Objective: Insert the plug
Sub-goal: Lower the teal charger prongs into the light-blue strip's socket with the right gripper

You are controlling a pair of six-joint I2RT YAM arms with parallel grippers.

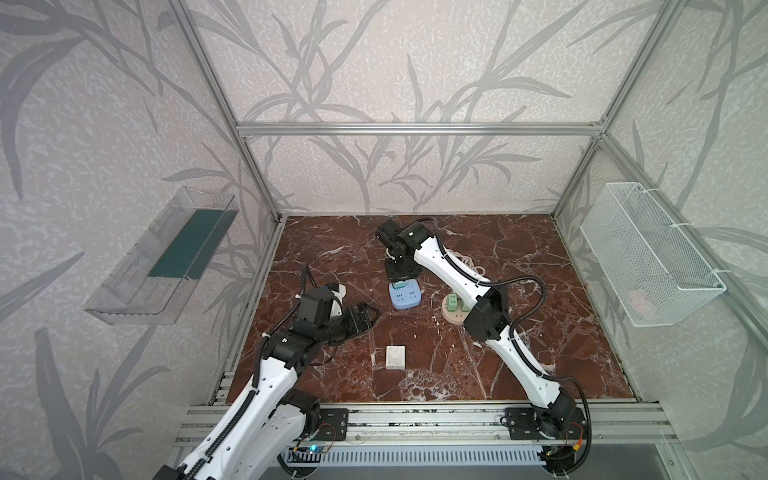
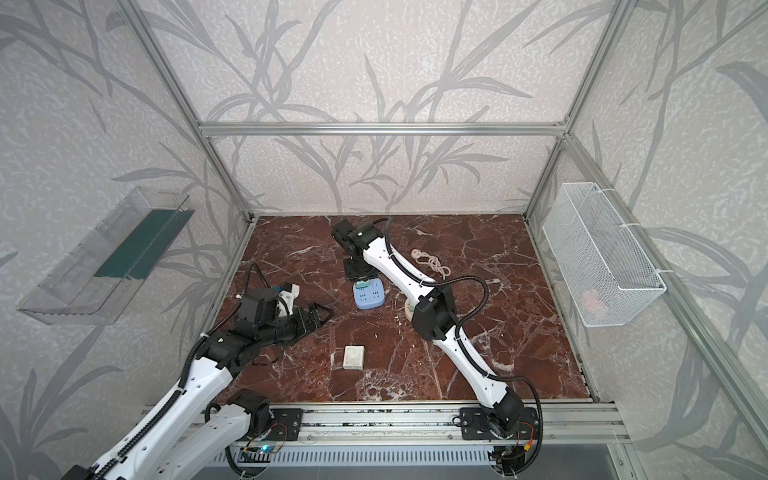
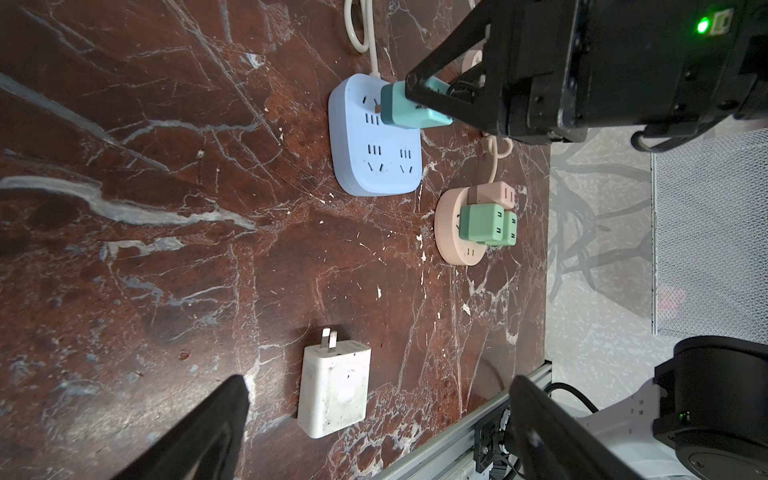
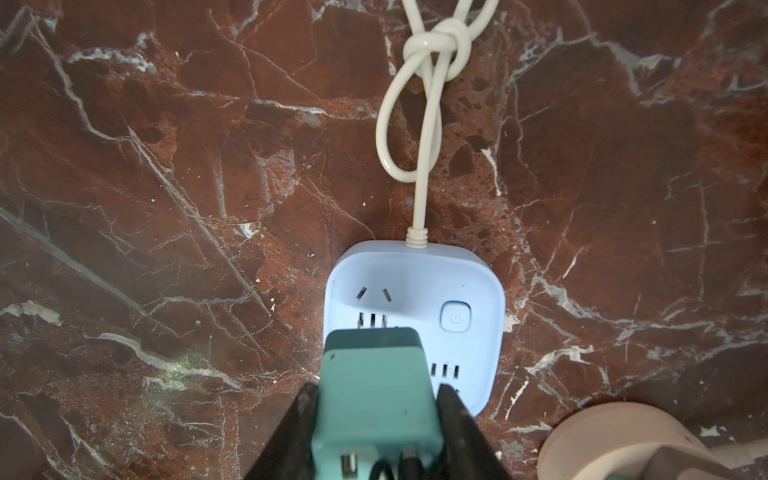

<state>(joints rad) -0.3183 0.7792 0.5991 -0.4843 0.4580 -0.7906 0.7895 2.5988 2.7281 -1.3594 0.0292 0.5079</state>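
My right gripper (image 4: 376,399) is shut on a teal plug (image 4: 374,395), one black finger on each side. The plug's dark front face is over the upper-left socket of the light-blue power strip (image 4: 457,291). In the left wrist view a short piece of prong shows between the plug (image 3: 409,106) and the strip (image 3: 376,166). Both top views show the plug (image 1: 402,285) at the strip's far edge (image 2: 369,297). My left gripper (image 1: 368,318) hangs open and empty left of the strip, and the left wrist view shows this gripper (image 3: 380,390) beside a white charger (image 3: 334,386).
A pink round socket (image 3: 457,245) carrying green adapters (image 3: 486,224) sits right of the strip, under my right arm. The strip's white knotted cable (image 2: 432,262) lies behind it. On the side walls hang a wire basket (image 2: 602,257) and a clear tray (image 1: 162,257).
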